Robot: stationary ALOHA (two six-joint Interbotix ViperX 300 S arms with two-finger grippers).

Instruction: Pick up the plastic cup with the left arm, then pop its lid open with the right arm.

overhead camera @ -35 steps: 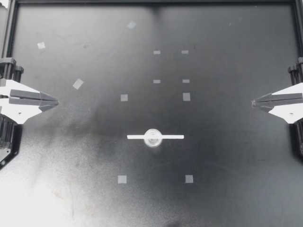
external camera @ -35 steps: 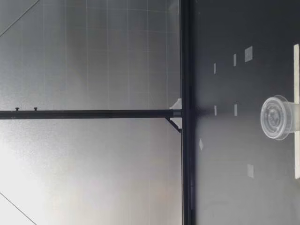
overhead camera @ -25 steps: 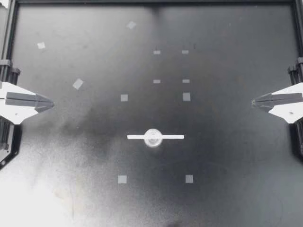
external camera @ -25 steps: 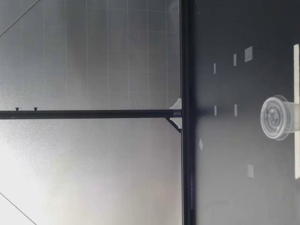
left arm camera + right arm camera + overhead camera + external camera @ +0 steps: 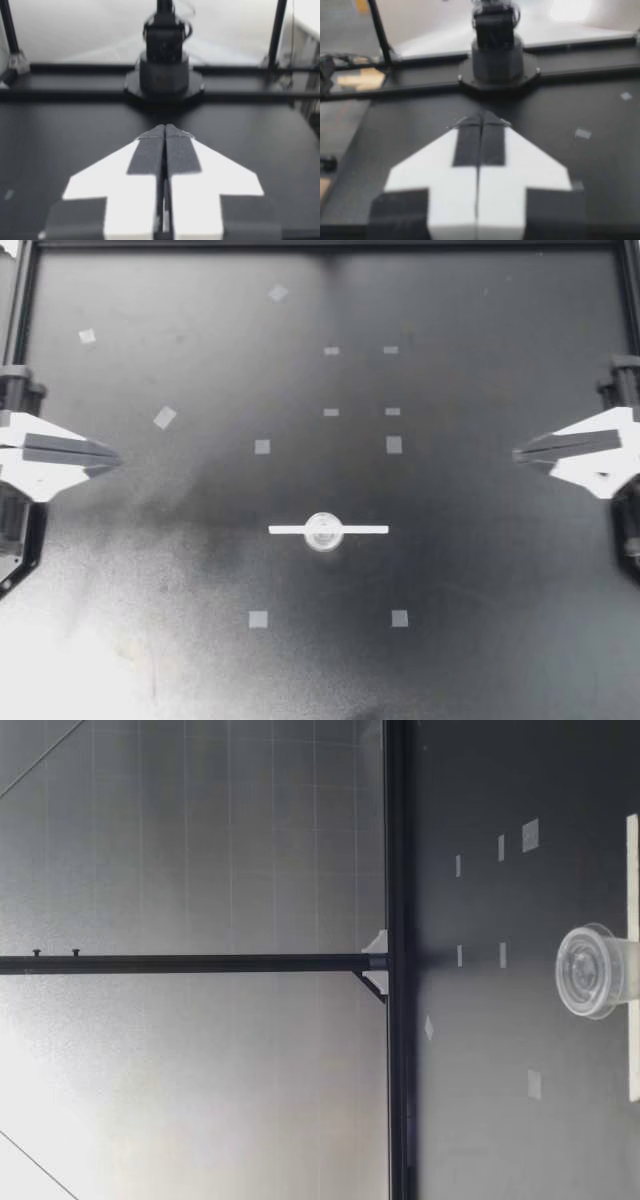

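Cup (image 5: 323, 531) alone in the middle, nothing held

Nearest to the low camera lie two grey tape squares (image 5: 258, 619) on the black table (image 5: 480, 570). A little farther, a white strip (image 5: 365, 529) crosses the table. The small clear plastic cup sits on the middle of this strip and touches it. In the low view the cup (image 5: 590, 970) rises just above the strip (image 5: 632, 850).

Farther back, at the two side edges, hang my left gripper (image 5: 119, 454) and my right gripper (image 5: 516, 453). Each is well apart from the cup. The wrist views show the fingers (image 5: 150, 155) of the left one and the fingers (image 5: 467, 145) of the right one pressed together with no gap and with nothing between them.

Beyond them lie more tape squares (image 5: 394, 445), and then the far rail (image 5: 320, 245).

I judge the cup to be very light, with thin walls that bend or crack under a hard squeeze. Its surface is smooth, so it may slip or tip at a small push. The best hold seems to be across the upper wall, from two opposite sides, with gentle pressure.
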